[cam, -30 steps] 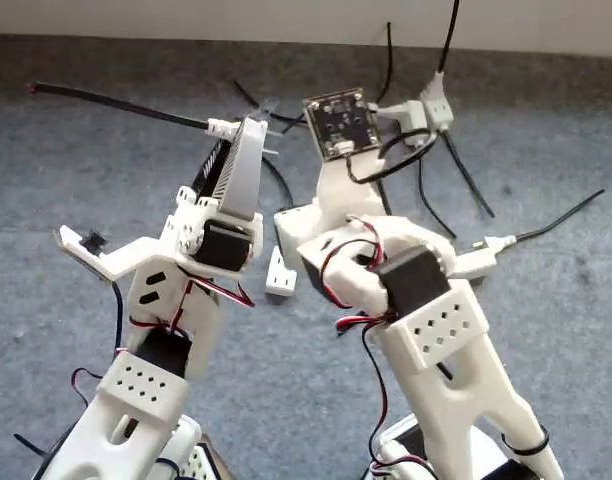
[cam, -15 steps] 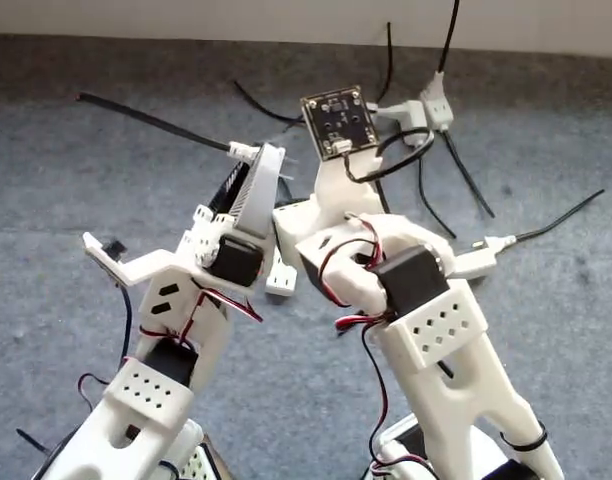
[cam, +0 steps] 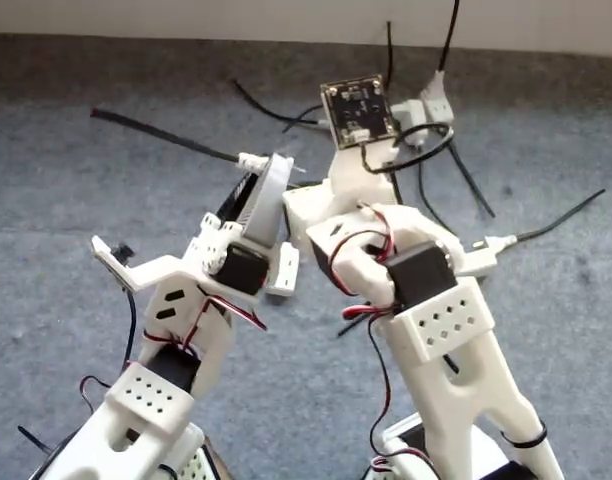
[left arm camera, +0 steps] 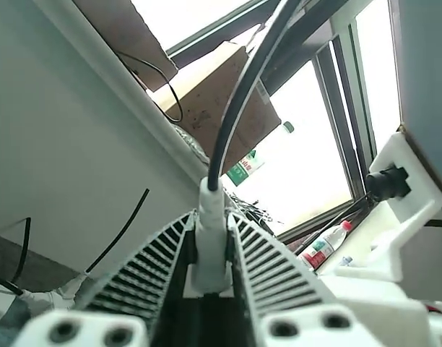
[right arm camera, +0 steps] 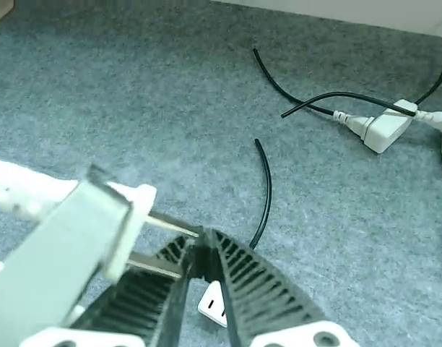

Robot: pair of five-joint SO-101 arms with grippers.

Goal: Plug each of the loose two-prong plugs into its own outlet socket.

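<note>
Two-prong plug (cam: 251,160), black cord (cam: 156,133) trailing, hangs above the grey tabletop (cam: 66,230) in the left tool (cam: 274,168); from the left wrist, ribbed fingers (left arm camera: 271,267) pinch its white body; from the right wrist, its prongs (right arm camera: 170,223) meet the right tool (right arm camera: 201,242), pressed together above an outlet socket (right arm camera: 210,307).

The grey-carpeted desk (cam: 76,180) met a pale wall (cam: 186,18); daylight entered through windows (left arm camera: 315,137) beside cardboard boxes (left arm camera: 196,90).
</note>
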